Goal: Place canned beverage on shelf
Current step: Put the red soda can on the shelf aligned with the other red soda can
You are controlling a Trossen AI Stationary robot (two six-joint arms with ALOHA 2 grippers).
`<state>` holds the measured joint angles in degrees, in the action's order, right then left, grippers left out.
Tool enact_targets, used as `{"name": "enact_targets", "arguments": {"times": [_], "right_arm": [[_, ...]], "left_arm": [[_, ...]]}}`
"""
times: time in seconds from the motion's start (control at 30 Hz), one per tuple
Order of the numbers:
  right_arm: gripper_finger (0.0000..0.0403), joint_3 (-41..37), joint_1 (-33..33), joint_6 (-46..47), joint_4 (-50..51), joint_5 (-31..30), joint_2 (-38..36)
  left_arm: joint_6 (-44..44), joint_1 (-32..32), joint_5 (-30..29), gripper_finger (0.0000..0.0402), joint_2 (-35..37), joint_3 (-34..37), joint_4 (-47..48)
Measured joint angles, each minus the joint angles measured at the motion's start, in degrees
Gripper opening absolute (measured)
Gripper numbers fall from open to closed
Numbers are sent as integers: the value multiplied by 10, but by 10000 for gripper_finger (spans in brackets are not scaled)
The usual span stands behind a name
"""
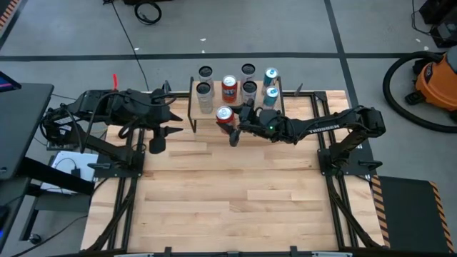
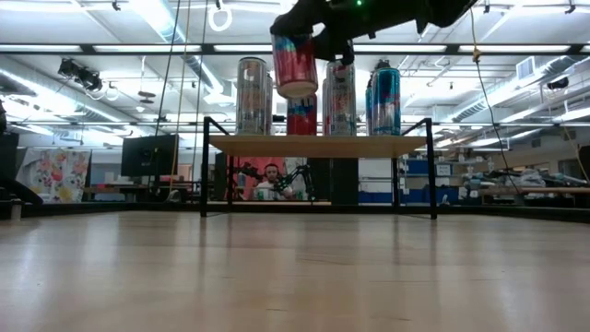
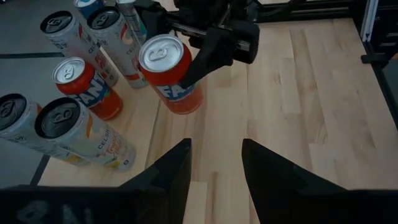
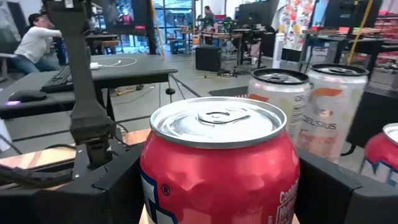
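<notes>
The right end effector (image 1: 230,127) is clamped on a red soda can (image 1: 225,116), held up in the air just in front of the shelf (image 2: 318,145). Seven cans already stand there. Setting it down is left. The left end effector (image 1: 158,135) waits nearby, fingers apart.

This is a robotics lab or workshop in a large open industrial hall. The low view shows a high ceiling with long strip lights (image 2: 166,18), exposed ducts and hanging cables. Beyond the wooden table (image 1: 235,193) stand desks with monitors (image 2: 147,155), and a person (image 4: 34,40) sits at a desk with a keyboard. On the grey concrete floor sits an orange shop vacuum (image 1: 437,80).
</notes>
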<state>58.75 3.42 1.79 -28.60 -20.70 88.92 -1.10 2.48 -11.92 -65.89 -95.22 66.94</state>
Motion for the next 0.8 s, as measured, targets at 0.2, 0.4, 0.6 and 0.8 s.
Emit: {"name": "enact_targets", "arguments": {"times": [0.2, 0.4, 0.6, 0.8], "right_arm": [[317, -7, -15, -17, -57, -10, 31], [316, 11, -16, -45, -133, -61, 112], [316, 13, -25, -81, -224, -145, 142], [316, 13, -30, -86, -231, -204, 141]], "left_arm": [[12, 0, 0, 150, 0, 0, 3], [30, 0, 0, 150, 0, 0, 17], [30, 0, 0, 150, 0, 0, 35], [10, 0, 0, 151, 0, 0, 46]]}}
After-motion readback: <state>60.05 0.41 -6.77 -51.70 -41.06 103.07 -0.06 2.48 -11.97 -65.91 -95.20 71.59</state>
